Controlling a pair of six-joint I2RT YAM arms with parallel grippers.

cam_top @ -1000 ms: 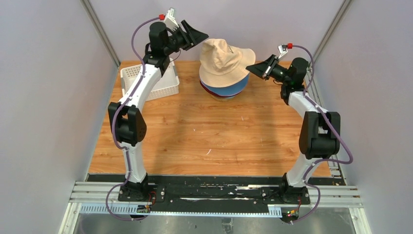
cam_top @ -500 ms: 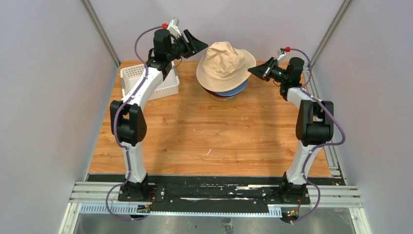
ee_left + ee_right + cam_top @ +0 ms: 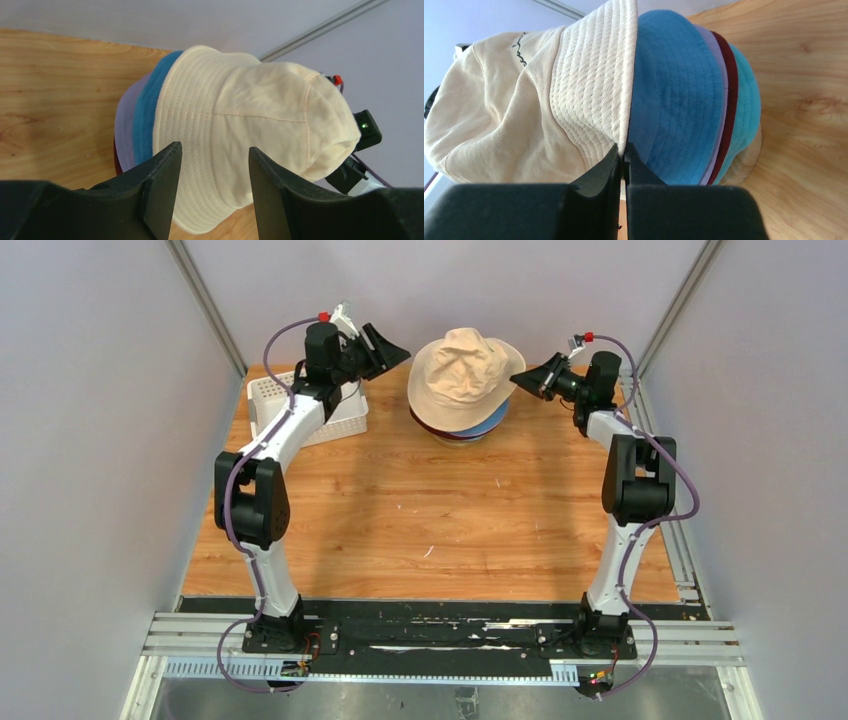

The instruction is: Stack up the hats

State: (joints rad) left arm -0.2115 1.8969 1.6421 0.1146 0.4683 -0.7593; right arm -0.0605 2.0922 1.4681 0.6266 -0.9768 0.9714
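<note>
The beige hat (image 3: pixel 462 375) sits on top of the stack at the back middle of the table. Under it show the brims of the blue hat (image 3: pixel 679 110), the lavender hat (image 3: pixel 125 130), the dark red hat (image 3: pixel 730 90) and the teal hat (image 3: pixel 746 110). My right gripper (image 3: pixel 515 377) is shut on the beige hat's right brim, which runs between its fingertips in the right wrist view (image 3: pixel 624 147). My left gripper (image 3: pixel 400 348) is open and empty, just left of the beige hat (image 3: pixel 250 125) and apart from it.
The wooden stand (image 3: pixel 746 160) shows under the stack. A white mesh basket (image 3: pixel 265 395) stands at the back left, under my left arm. The grey walls stand close behind the stack and on both sides.
The beige hat has come down and settled onto the stack. My left gripper has come down, just left of its brim. My right gripper has stayed on the right brim.
</note>
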